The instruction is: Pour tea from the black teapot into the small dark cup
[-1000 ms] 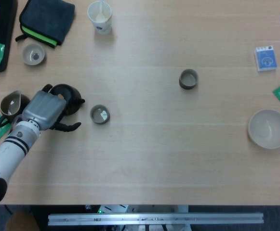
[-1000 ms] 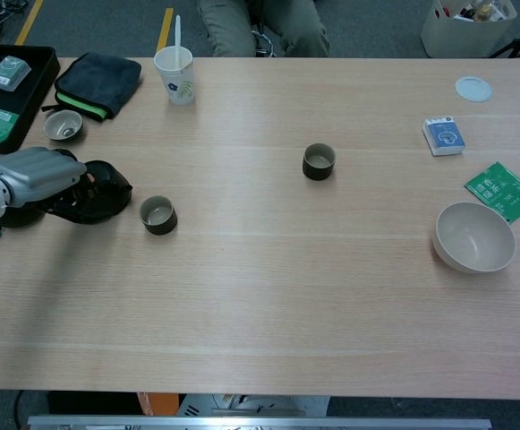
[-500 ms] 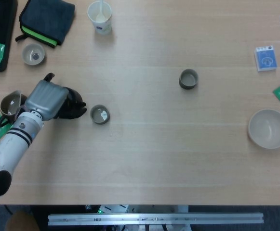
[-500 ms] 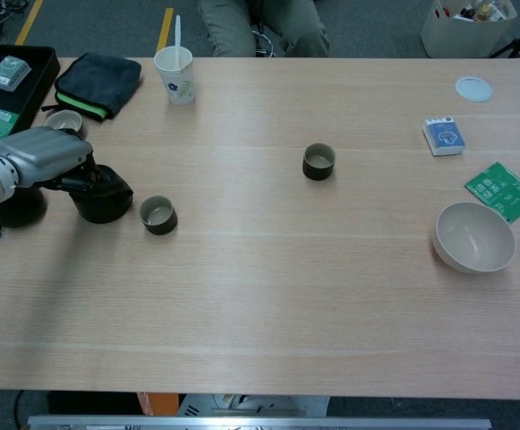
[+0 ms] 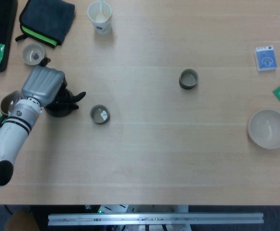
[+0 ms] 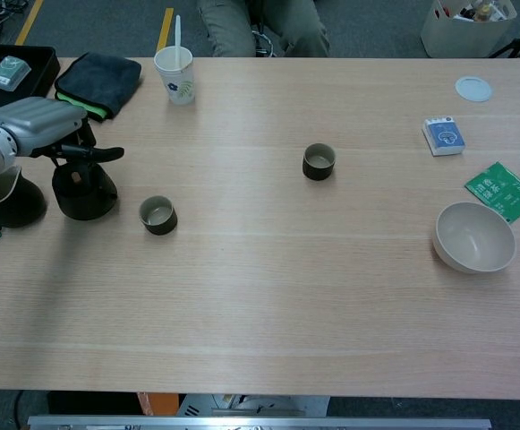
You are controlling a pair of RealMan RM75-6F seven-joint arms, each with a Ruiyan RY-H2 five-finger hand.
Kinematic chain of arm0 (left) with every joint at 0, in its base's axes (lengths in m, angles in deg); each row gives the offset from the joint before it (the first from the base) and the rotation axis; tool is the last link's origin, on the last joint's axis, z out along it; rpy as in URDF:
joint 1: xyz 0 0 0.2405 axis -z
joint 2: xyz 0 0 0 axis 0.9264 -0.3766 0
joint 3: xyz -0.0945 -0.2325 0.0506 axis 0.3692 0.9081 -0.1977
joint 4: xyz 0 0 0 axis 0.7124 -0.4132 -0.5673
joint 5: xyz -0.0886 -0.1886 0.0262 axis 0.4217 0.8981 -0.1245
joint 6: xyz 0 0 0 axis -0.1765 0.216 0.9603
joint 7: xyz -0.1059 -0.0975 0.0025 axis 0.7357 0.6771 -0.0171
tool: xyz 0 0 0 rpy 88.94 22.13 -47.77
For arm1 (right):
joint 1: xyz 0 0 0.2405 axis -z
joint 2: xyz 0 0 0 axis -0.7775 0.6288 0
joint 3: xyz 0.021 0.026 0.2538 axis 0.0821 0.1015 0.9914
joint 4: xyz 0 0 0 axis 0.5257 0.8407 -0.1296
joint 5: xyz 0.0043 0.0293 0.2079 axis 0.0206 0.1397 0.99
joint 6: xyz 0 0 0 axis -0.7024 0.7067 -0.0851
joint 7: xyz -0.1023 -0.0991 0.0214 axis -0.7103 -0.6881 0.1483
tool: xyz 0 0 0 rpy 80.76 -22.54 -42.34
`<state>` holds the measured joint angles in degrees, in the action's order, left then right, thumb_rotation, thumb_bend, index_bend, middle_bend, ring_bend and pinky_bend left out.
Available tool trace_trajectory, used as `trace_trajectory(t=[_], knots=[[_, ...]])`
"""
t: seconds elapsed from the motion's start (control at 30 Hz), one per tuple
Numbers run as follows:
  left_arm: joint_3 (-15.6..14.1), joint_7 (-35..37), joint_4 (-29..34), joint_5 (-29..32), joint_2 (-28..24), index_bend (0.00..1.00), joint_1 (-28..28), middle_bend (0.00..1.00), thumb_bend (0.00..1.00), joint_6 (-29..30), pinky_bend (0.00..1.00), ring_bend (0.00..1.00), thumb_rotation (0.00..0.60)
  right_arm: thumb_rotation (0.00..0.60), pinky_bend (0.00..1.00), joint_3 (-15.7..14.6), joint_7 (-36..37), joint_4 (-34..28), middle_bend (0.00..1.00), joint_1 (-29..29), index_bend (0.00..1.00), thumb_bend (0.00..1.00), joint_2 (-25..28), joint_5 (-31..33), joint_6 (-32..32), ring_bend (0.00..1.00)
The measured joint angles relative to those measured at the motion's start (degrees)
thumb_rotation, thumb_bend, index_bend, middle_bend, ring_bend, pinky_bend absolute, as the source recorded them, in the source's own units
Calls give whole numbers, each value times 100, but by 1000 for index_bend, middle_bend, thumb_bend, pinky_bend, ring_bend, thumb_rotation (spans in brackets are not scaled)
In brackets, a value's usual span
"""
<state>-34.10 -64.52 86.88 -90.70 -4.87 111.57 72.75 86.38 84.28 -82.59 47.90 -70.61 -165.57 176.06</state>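
- One black teapot, at the left of the frame.
- Two small dark cups: one left of centre, one near the middle.
- One dark pitcher, at the far left edge.
- One small pale cup, upper left.
- One paper cup with a stick in it, top left.
- One large pale bowl, right side.
- One dark folded cloth, upper left.
- One blue card box, upper right.
- One white round lid, top right.
- One robot hand, at the left.
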Motion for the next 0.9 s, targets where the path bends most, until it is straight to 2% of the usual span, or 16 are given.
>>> trace_trajectory(t=[0.23, 0.43, 0.53, 0.63, 0.73, 0.8, 0.9], knots=[[87, 17, 7, 116, -21, 891, 2, 1000, 165, 106, 108, 863, 102, 600, 309, 0, 15, 16, 296, -2, 263, 211, -13, 0, -1, 206], [218, 163, 4, 121, 23, 921, -73, 1000, 165, 353, 108, 890, 84, 600, 309, 3, 16, 12, 296, 4, 263, 211, -12, -3, 19, 206], [283, 238, -7, 74, 59, 922, -127, 1000, 167, 477, 108, 891, 130, 600, 310, 1, 18, 13, 296, 8, 263, 211, -13, -6, 25, 206], [315, 278, -6, 12, 74, 922, -165, 1000, 208, 531, 108, 891, 227, 600, 309, 0, 22, 11, 296, 11, 263, 211, -13, -9, 30, 206], [336, 284, 6, -16, 74, 920, -183, 1000, 234, 576, 107, 891, 296, 600, 309, 0, 25, 9, 297, 17, 263, 210, -9, -13, 45, 206], [352, 282, 13, -28, 81, 920, -197, 1000, 252, 627, 107, 891, 317, 600, 309, -1, 29, 7, 297, 24, 263, 211, -7, -16, 58, 206], [398, 284, 29, -37, 109, 921, -234, 1000, 265, 759, 107, 894, 316, 600, 309, -5, 34, 6, 296, 33, 263, 210, -5, -18, 66, 206]])
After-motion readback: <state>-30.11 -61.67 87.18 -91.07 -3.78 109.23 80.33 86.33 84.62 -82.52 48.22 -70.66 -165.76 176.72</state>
